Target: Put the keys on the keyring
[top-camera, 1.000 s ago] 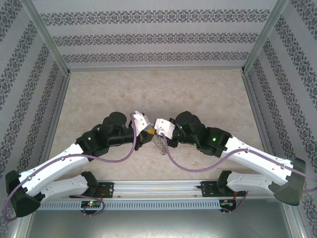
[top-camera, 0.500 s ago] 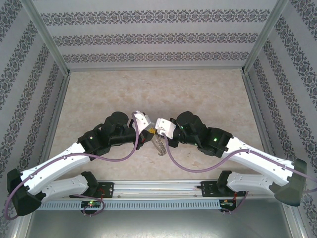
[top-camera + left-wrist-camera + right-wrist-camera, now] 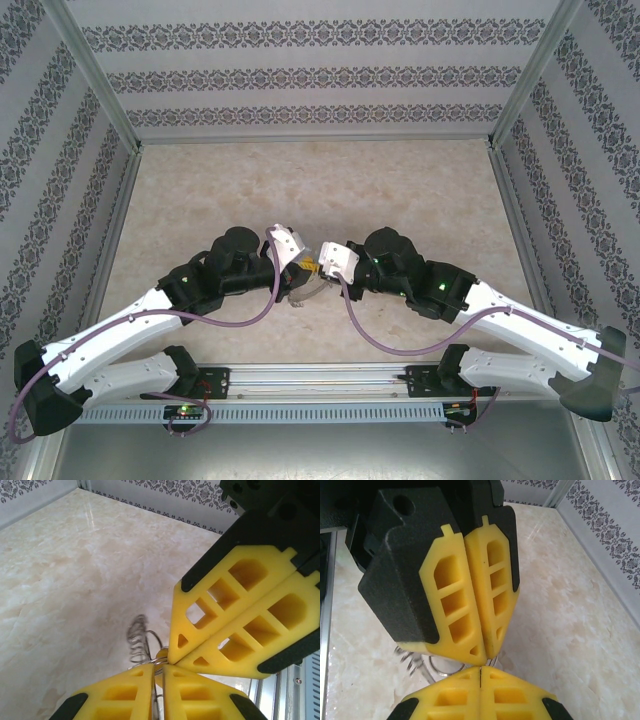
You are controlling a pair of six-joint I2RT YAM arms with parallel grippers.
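Keyring (image 3: 138, 642) edge-on, wire loops pointing away from left jaws, which are part open around its rim; right jaws pressed together.

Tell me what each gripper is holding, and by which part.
The left gripper is part open around the keyring's rim, not pinching it. The right gripper is shut, tips at the same ring; whether it grips cannot be told.

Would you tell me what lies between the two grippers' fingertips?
The keyring: its grey rim shows where the left gripper and right gripper tips meet, wire loops beside it, clearest in the right wrist view.
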